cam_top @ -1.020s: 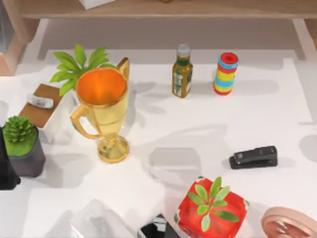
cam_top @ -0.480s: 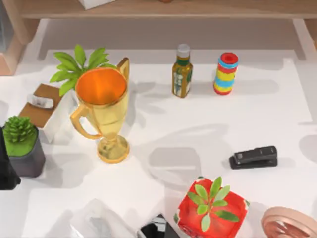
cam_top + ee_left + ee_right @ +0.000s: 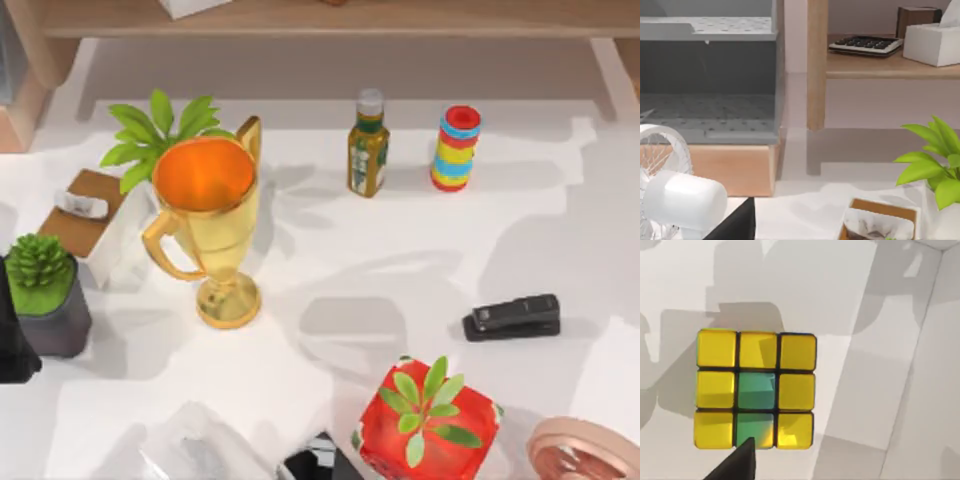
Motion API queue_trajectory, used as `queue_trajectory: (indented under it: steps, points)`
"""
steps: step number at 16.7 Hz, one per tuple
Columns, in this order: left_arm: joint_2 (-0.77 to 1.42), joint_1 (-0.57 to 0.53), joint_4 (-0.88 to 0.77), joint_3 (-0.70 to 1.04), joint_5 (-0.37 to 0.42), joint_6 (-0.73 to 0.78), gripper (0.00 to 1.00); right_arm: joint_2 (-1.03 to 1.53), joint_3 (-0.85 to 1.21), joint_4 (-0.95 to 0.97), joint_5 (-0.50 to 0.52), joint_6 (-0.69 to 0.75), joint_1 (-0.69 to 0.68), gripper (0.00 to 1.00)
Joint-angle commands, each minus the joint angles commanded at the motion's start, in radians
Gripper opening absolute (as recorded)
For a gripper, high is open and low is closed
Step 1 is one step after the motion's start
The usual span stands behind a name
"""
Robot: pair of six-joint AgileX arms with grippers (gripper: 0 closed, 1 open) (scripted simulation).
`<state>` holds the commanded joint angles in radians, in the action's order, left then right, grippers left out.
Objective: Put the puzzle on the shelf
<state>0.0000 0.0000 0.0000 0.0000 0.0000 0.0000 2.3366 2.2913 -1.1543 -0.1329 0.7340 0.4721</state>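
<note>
The puzzle (image 3: 756,389) lies flat on the white table in the right wrist view, its upper face made of yellow tiles with two green ones, dark lines between. My right gripper (image 3: 737,465) hangs above it, a dark part of it reaching over the cube's near edge without visibly touching. The shelf (image 3: 400,18) runs along the back of the table in the top view, a long light-brown board on pale side supports. The left wrist view shows the shelf board (image 3: 890,67) and one support (image 3: 817,65), with a dark part of my left gripper (image 3: 737,225) parked low at the table's left.
A gold trophy (image 3: 207,225), a leafy plant (image 3: 155,135), a brown-topped white box (image 3: 85,215), a bottle (image 3: 368,145), a ring stack (image 3: 456,148), a stapler (image 3: 512,316) and a red pot plant (image 3: 425,420) crowd the table. The shelf holds a calculator (image 3: 865,45) and a tissue box (image 3: 932,42).
In the top view a broad shadow has spread over the right side of the table. None of the objects has moved.
</note>
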Motion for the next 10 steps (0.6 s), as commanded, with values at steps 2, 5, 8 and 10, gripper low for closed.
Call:
queue_trajectory:
  steps: [2,5,8,10]
  points:
    - [0.0,0.0,0.0,0.0,0.0,0.0,1.0,0.061,0.078,-0.116,0.011,-0.058,-0.034,1.0]
    - [0.0,0.0,0.0,0.0,0.0,0.0,1.0,0.125,0.141,-0.211,0.021,-0.11,-0.058,1.0]
    - [0.0,0.0,0.0,0.0,0.0,0.0,1.0,0.134,0.147,-0.222,0.022,-0.116,-0.06,1.0]
    - [0.0,0.0,0.0,0.0,0.0,0.0,1.0,0.134,0.147,-0.222,0.022,-0.116,-0.06,1.0]
